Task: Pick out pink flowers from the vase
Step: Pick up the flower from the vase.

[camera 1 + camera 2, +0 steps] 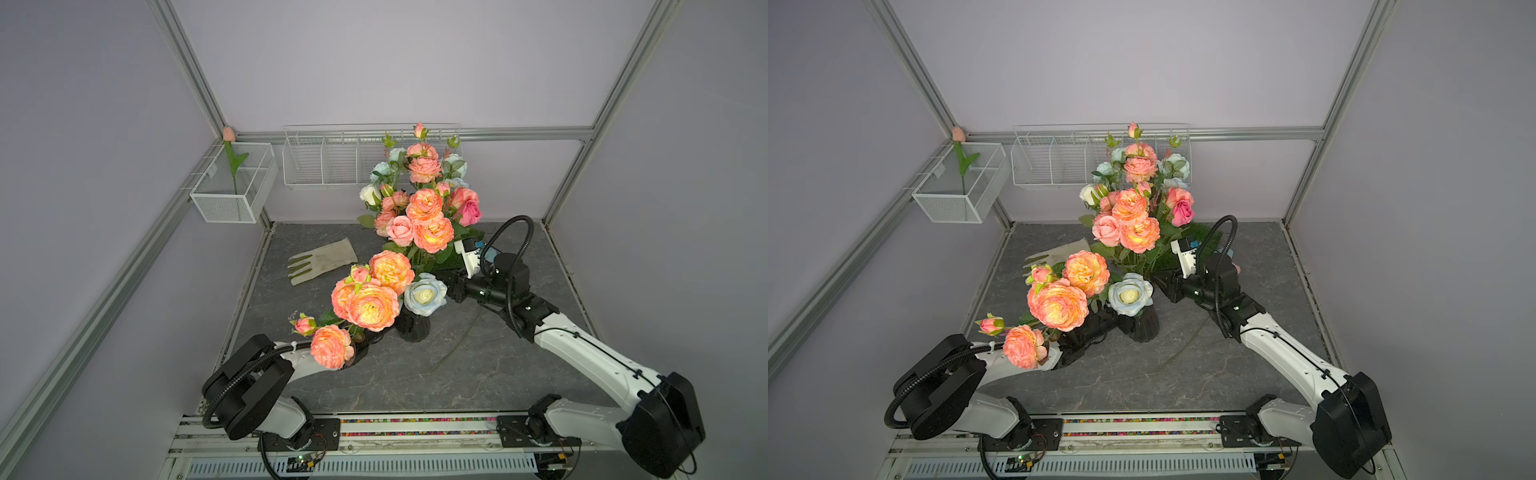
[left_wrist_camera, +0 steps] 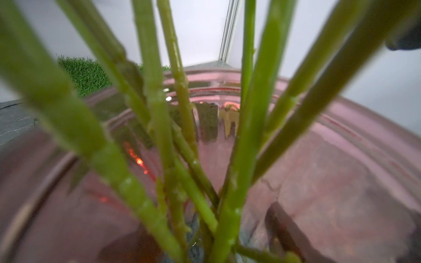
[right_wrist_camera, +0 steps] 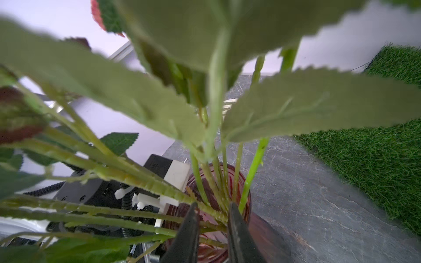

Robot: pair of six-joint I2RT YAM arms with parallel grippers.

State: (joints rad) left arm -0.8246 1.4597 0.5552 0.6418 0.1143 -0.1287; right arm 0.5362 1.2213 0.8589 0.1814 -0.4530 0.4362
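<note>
Reaching into a crowded bouquet, the right gripper (image 3: pixel 213 205) hangs over the mouth of the vase (image 1: pixel 412 328), which stands upright near the middle of the dark table (image 1: pixel 457 374). The job looks barely begun. In both top views the pink flowers (image 1: pixel 424 206), salmon and peach blooms plus one magenta rose, nearly all appear to rise from the vase alongside the white and pale blue roses. One cluster stands tall toward the back wall and another droops over the left arm. Only a bit of one can be seen lying free at the side of the grass mat (image 3: pixel 376 141) near the vase, though the right arm hides part of that mat. By my reckoning, nearly every pink stem is yet to be pulled.

From the right wrist, two dark fingers (image 3: pixel 239 234) stand a narrow way apart just above the rim, with several green stems (image 3: pixel 214 182) passing up through the gap. Whether they pinch or merely straddle them I cannot tell, nor which blooms those stems carry. The left gripper (image 1: pixel 1100 326), largely buried under the drooping blooms, sits against the vase's side with its jaws wide open around it. Its own camera shows only purplish glass and stems, so I cannot say whether it grips the vase.
</note>
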